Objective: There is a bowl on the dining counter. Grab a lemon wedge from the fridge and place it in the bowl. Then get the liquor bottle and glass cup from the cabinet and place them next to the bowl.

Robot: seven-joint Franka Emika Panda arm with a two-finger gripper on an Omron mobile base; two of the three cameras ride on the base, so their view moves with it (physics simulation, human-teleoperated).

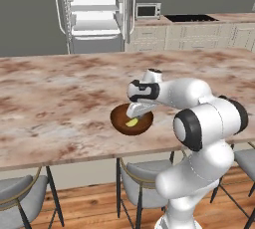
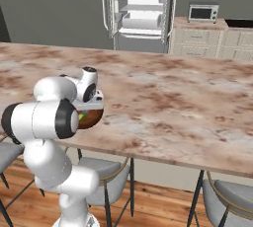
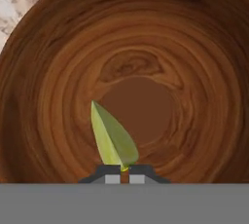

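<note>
Dark-brown wood of the bowl [image 3: 146,47] lay under the gripper [image 3: 124,173], whose jaws pinched the lemon wedge [image 3: 113,138] over its middle. The bowl sat near the bench's [image 1: 60,88] stool-side edge.

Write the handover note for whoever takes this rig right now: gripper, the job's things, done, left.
Gripper: shut on the lemon wedge, poised over the bowl, wedge not yet released.
Bowl: on the dining counter, near its stool-side edge.
Fridge: doors open, across the room behind the counter.
Done: wedge fetched and brought over the bowl.
Left: open the jaws to drop the wedge in, then fetch the liquor bottle and glass cup from the cabinet and set them beside the bowl.
</note>
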